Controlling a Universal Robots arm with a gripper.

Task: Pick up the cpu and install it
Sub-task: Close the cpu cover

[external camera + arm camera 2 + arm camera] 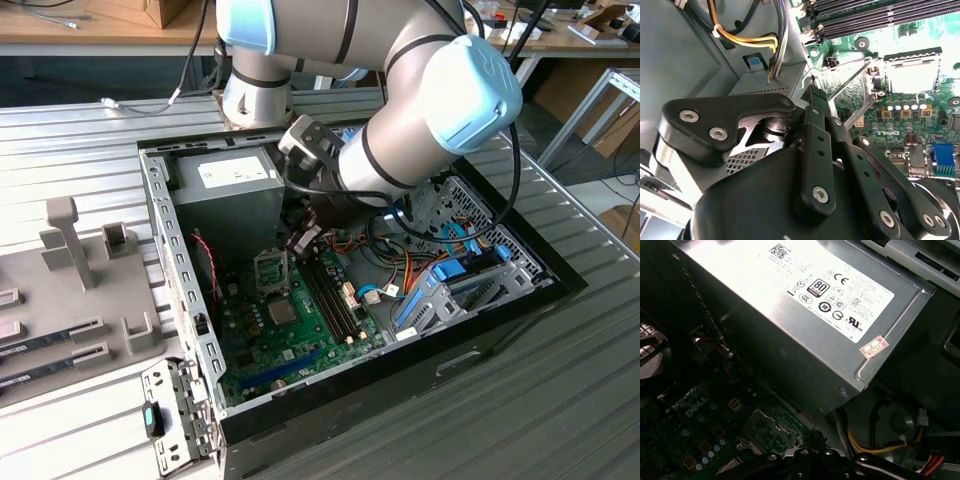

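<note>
Jaws drawn together, as far as the second wrist view shows, with no chip visible between them: the gripper (812,97) tapers to a closed tip just beside the raised retention plate (839,84) of the socket (912,56). Within the socket's dark frame lies a pale, flat square, judged to be the cpu (914,76) already seated, though glare makes it impossible to rule out the bare socket bed. The plate stands open and is not clamped over the square, so on this reading the pick-up and placement are done while the locking of the frame is not.

In the exterior view the gripper hangs low inside the open computer case (185,290), close above the green motherboard (250,335). Memory slots (330,290) run alongside the socket. The grey power supply (805,315) sits to the left of the gripper, with its bundled cables (747,40) passing near the wrist.
</note>
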